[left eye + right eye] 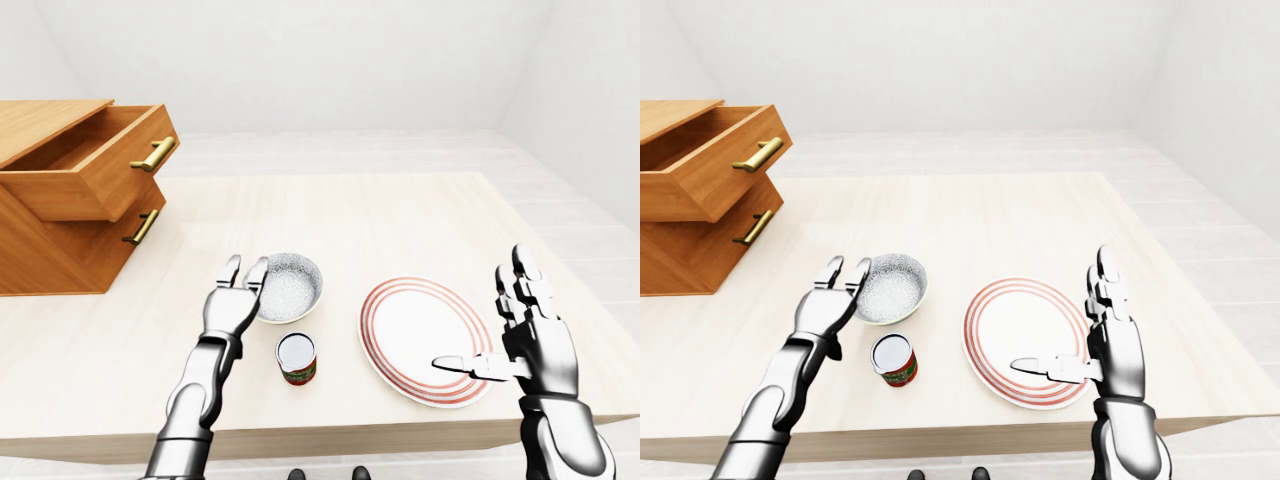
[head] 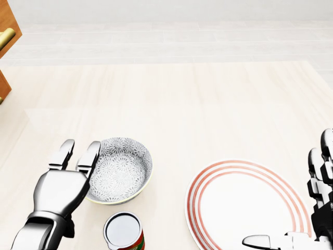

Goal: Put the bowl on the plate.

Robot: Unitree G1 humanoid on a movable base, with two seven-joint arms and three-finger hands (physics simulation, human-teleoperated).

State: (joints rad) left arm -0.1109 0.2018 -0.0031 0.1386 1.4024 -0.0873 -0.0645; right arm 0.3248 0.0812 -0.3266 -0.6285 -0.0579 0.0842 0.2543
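A grey-and-white patterned bowl [image 2: 120, 171] stands on the light wooden table [image 2: 208, 104]. To its right lies a white plate [image 2: 192, 200] with red rings, nothing on it. My left hand [image 2: 79, 154] is open, its two straight fingers [image 2: 92, 155] against the bowl's left rim, not closed round it. My right hand [image 1: 500, 330] is open at the plate's right edge, fingers upright and thumb [image 1: 455, 365] pointing left over the plate.
A can [image 2: 123, 232] with a red label stands just below the bowl, between my left hand and the plate. A wooden drawer chest [image 1: 60, 230] sits at the table's left, its top drawer [image 1: 105, 165] pulled out. The table's near edge [image 1: 330, 435] runs along the bottom.
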